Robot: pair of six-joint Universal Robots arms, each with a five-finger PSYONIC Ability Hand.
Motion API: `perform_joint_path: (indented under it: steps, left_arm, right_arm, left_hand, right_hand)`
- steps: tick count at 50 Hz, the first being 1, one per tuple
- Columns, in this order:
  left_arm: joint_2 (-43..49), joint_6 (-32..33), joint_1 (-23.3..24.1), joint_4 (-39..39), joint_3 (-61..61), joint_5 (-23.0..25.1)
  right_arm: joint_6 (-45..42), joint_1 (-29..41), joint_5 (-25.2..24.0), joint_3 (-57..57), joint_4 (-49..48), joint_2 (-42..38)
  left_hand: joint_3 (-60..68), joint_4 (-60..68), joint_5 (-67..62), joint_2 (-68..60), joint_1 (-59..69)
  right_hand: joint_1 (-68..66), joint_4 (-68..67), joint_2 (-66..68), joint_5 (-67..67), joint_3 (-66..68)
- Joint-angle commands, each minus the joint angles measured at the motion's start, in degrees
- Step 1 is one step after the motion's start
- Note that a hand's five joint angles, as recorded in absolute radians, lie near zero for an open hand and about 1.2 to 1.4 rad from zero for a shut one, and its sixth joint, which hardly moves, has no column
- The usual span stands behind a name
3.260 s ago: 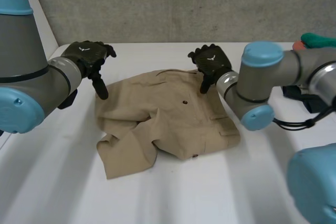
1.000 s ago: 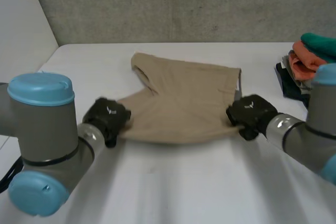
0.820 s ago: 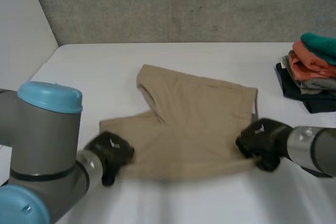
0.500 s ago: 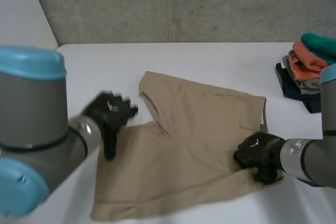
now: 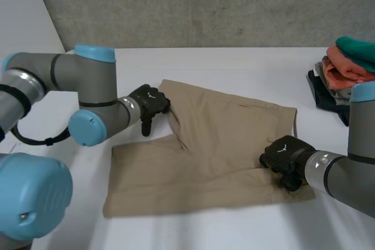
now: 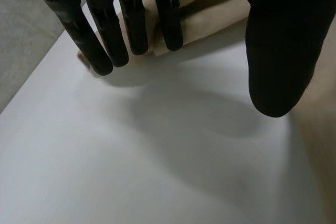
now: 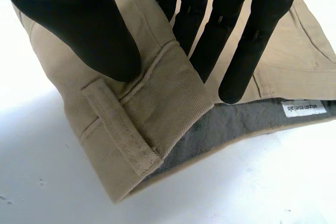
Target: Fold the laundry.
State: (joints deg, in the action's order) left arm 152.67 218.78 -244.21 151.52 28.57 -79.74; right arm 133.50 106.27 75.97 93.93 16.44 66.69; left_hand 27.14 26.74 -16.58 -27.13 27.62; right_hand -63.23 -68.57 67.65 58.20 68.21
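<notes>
Head view: right hand [image 5: 285,156] pinches the shorts [image 5: 222,139] at their four-o'clock waistband, likely anchoring them; left hand [image 5: 149,99], fingers mostly open and empty, sits at the ten-o'clock hem.

Head view: set high between and behind the arms, aimed down and forward over the tabletop [image 5: 234,62] to the grey wall [image 5: 205,4]; the whole shorts [image 5: 222,144], the left hand [image 5: 149,100] and the right hand [image 5: 285,157] are taken in.
Left wrist view: set close, aimed along the fingers [image 6: 134,19] down at the tabletop and an edge of the shorts.
Right wrist view: set very close, aimed along the fingers [image 7: 257,40] at the waistband corner.
Shared: the shorts are seen in all three views.
</notes>
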Motion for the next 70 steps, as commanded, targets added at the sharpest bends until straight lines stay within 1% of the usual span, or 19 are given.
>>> perform_joint_path:
  steps: [1, 4, 8, 17, 25, 29, 34, 37, 42, 47, 52, 53, 56, 57, 61, 64, 65, 70]
  left_arm:
    - [0.53, -0.46, 1.54, 6.22, -0.54, 0.82]
    - [0.44, -0.99, 1.98, 9.56, -0.45, 0.64]
    - [0.96, -0.99, 2.68, 11.6, -0.45, 0.38]
    - [2.1, -0.55, 3.91, 12.92, -1.15, 0.11]
    - [4.39, 0.5, 4.88, 13.36, -4.75, 0.02]
    - [5.62, 1.64, 5.41, 12.92, -6.16, -0.15]
    - [6.41, 4.8, 5.67, 12.13, -6.78, -1.12]
    - [6.5, 5.16, 5.5, 12.13, -6.86, -1.47]
    - [7.03, 5.86, 5.32, 12.04, -7.39, -1.03]
    - [7.2, 7.09, 5.41, 12.22, -7.48, -0.33]
    - [8.35, 10.6, 5.5, 12.39, -8.18, -0.5]
    - [8.52, 11.22, 5.41, 12.39, -8.36, -0.68]
    - [9.14, 12.72, 5.5, 12.39, -9.15, -1.21]
    - [9.31, 12.89, 5.5, 12.39, -9.41, -1.38]
    - [9.05, 13.07, 5.58, 12.48, -9.33, -3.05]
    - [6.95, 12.72, 5.5, 12.31, -8.01, -6.38]
    - [5.29, 12.11, 5.23, 12.04, -6.36, -8.48]
    - [-1.05, 10.7, 4.97, 12.22, 1.64, -13.5]
  right_arm:
    - [-0.17, -0.44, 0.32, 0.99, -2.2, 0.02]
    - [-0.26, -0.53, 0.32, 1.34, -3.34, -0.07]
    - [-0.52, -0.53, 0.32, 1.43, -4.14, -0.5]
    - [-1.93, -0.97, 0.41, 1.52, -4.23, -1.65]
    - [-3.07, -1.06, 0.32, 1.61, -4.23, -2.0]
    - [-3.08, -1.15, 0.32, 1.61, -4.23, -2.09]
    - [-3.16, -1.5, 0.15, 1.78, -4.22, -2.09]
    - [-3.16, -1.59, 0.06, 1.69, -4.31, -2.09]
    - [-3.25, -1.68, -0.12, 1.78, -4.67, -2.09]
    - [-3.34, -1.68, -0.2, 1.78, -4.67, -2.09]
    - [-3.25, -1.76, -0.2, 1.78, -4.49, -1.91]
    - [-3.25, -1.76, -0.2, 1.78, -4.49, -1.91]
    - [-3.34, -1.76, -0.2, 1.78, -4.49, -1.91]
    - [-3.34, -1.85, -0.2, 1.78, -4.49, -1.91]
    - [-3.34, -2.03, -0.2, 1.69, -4.67, -1.82]
    - [-3.34, -2.11, -0.2, 1.78, -4.67, -1.65]
    - [-3.34, -2.11, -0.2, 1.78, -4.67, -1.47]
    - [-3.34, -1.85, -0.2, 1.78, -4.67, -1.21]
  left_hand:
    - [0.23, 0.63, -0.79, -0.24, -0.25]
    - [-0.28, 0.12, -0.29, 0.27, -0.75]
    - [-0.45, -0.05, -0.12, 0.44, -0.92]
    - [-0.45, -0.05, -0.12, 0.44, -0.92]
    - [0.9, 1.3, -1.46, -0.91, 0.42]
    - [5.6, 6.0, -6.16, -5.61, 5.12]
    - [12.14, 12.54, -12.71, -12.15, 11.67]
    - [16.19, 16.59, -16.76, -16.2, 15.72]
    - [24.6, 25.0, -25.16, -24.61, 24.12]
    - [29.99, 30.39, -30.55, -30.0, 29.51]
    - [36.71, 37.11, -37.28, -36.72, 36.24]
    - [38.73, 39.13, -39.29, -38.74, 38.25]
    - [51.49, 51.88, -52.05, -51.49, 51.01]
    - [52.84, 53.24, -53.41, -52.85, 52.37]
    - [52.86, 53.26, -53.42, -52.87, 52.38]
    - [52.86, 53.26, -53.42, -52.87, 52.38]
    - [52.86, 53.26, -53.42, -52.87, 52.38]
    - [52.86, 53.26, -53.42, -52.87, 52.38]
  right_hand:
    - [-16.77, -11.43, 12.35, 11.8, 11.79]
    - [-16.77, -11.43, 12.35, 11.8, 11.79]
    - [-16.77, -11.43, 12.35, 11.8, 11.79]
    - [-16.77, -11.43, 12.35, 11.8, 11.79]
    - [-16.77, -11.43, 12.35, 11.8, 11.79]
    - [-16.77, -11.43, 12.35, 11.8, 11.79]
    - [-16.77, -11.43, 12.35, 11.8, 11.79]
    - [-16.77, -11.43, 12.35, 11.8, 11.79]
    - [-16.77, -11.43, 12.35, 11.8, 11.79]
    - [-16.77, -11.43, 12.35, 11.8, 11.79]
    - [-16.77, -11.43, 12.35, 11.8, 11.79]
    - [-16.77, -11.43, 12.35, 11.8, 11.79]
    - [-16.77, -11.43, 12.35, 11.8, 11.79]
    - [-16.77, -11.43, 12.35, 11.8, 11.79]
    - [-16.77, -11.43, 12.35, 11.8, 11.79]
    - [-16.77, -11.43, 12.35, 11.8, 11.79]
    - [-16.77, -11.43, 12.35, 11.8, 11.79]
    - [-16.77, -11.43, 12.35, 11.8, 11.79]
